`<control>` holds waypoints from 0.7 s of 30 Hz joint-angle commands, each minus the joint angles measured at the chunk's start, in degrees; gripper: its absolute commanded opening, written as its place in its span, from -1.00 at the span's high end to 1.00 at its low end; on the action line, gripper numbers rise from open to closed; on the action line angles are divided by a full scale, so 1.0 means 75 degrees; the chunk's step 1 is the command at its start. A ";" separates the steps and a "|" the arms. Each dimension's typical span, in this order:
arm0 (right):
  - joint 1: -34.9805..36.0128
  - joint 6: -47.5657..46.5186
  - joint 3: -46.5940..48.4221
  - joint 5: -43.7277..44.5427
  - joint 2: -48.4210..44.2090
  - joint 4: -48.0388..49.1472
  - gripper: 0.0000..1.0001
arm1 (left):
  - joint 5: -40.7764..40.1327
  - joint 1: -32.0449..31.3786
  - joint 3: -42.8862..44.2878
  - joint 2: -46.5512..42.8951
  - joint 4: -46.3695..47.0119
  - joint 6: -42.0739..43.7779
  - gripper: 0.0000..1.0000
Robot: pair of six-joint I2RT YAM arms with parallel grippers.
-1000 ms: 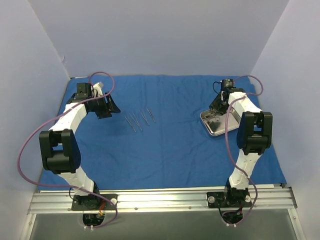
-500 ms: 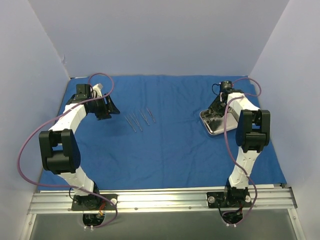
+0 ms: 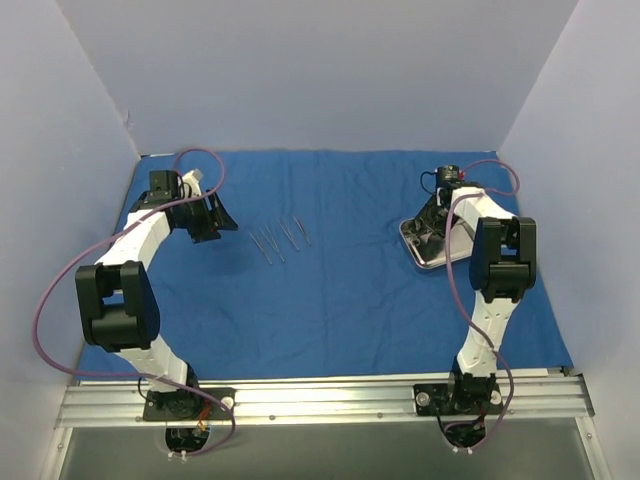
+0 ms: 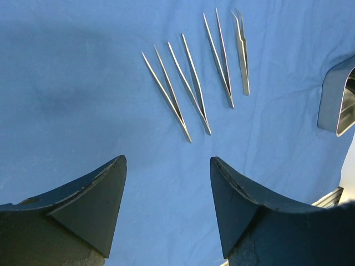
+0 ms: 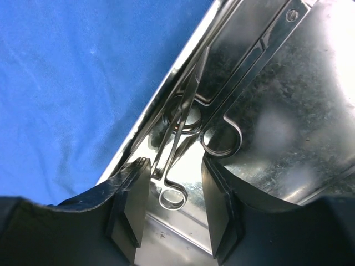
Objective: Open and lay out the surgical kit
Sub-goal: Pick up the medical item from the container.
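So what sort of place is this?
Probably a robotics lab test cell: pale panels box it in, the left arm and right arm bolt to an aluminium rail, with blue cloth spread beyond.

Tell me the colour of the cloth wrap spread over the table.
The cloth wrap is plain royal blue, with no pattern; the top external view shows it best.

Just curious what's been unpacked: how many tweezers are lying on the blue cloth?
4, in a row on the cloth: three straight pairs, then a bent-tipped pair nearest the tray. Others may be hidden in the tray.
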 commanded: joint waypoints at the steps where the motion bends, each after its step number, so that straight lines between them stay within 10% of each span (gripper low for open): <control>1: 0.0042 -0.0068 0.0117 0.0763 0.0479 -0.0919 0.21 | 0.0171 0.0124 -0.0082 -0.0480 0.0039 0.0163 -0.41; 21: -0.0016 -0.0724 0.0388 0.1351 0.0258 -0.2783 0.85 | 0.0288 0.0335 -0.0656 -0.0856 0.0367 -0.0036 -0.42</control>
